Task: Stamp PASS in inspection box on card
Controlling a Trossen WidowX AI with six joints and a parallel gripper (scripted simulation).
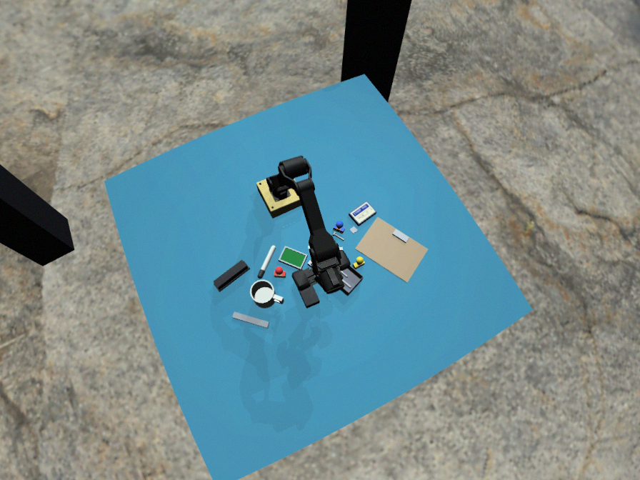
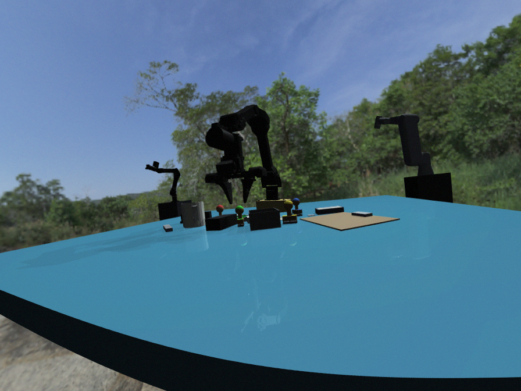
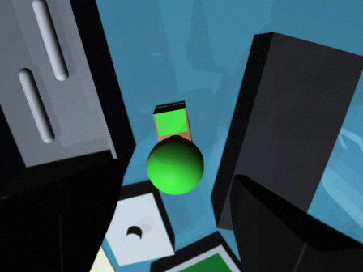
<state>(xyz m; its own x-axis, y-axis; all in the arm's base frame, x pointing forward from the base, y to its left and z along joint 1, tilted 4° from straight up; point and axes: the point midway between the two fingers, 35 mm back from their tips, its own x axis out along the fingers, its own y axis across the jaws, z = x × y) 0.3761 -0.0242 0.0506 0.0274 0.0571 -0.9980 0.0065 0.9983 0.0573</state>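
Observation:
My gripper (image 2: 238, 202) (image 3: 178, 177) is open with nothing between its fingers. It points down above the green-knobbed stamp (image 2: 239, 208) (image 3: 175, 167), which stands upright with a green patch on its base; the arm hides it in the top view. No lettering is readable on it. A green pad in a light frame (image 1: 293, 257) (image 3: 215, 264) lies near the stamp. Part of a cream card (image 3: 100, 263) shows at the bottom of the wrist view; its box is hidden. Red (image 1: 278, 271), yellow (image 1: 359, 261) and blue (image 1: 338, 225) stamps stand nearby.
A dark block (image 1: 309, 296) (image 3: 292, 105) and a walled tray (image 2: 264, 219) (image 3: 97, 48) flank the green stamp. A white plate with a peg hole or pin (image 3: 142, 243) lies close. A mug (image 1: 262, 293), marker (image 1: 267, 258), clipboard (image 1: 387, 253) and labelled box (image 1: 362, 212) stand farther out.

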